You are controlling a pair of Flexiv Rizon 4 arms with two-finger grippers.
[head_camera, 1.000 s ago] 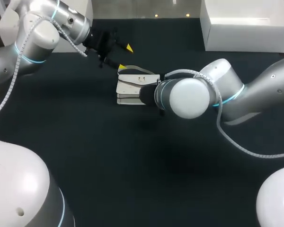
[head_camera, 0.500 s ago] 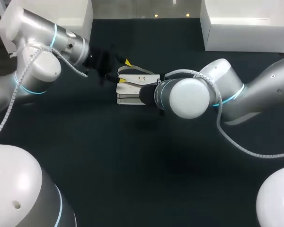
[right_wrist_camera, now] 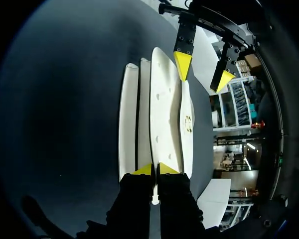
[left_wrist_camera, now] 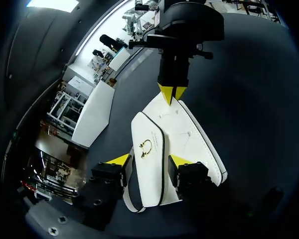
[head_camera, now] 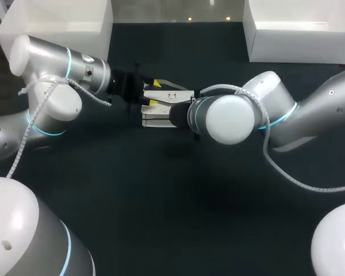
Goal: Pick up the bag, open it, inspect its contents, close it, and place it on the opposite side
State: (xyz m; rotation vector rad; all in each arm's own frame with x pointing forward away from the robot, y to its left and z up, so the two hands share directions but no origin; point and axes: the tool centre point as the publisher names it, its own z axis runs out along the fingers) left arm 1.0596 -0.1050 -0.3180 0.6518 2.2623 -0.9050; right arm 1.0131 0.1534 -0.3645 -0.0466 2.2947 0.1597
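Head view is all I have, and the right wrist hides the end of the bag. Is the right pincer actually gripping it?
Observer: Yes. Its wrist view shows the right pincer shut on the thin edge of the bag.
Operator: Left pincer closed too?
Observer: No. The left pincer is open and straddles the bag's front flap from the opposite end.
Operator: Flap lifted?
Observer: Yes, it looks raised off the bag. The gold clasp sits on it, just ahead of the left pincer's gap.
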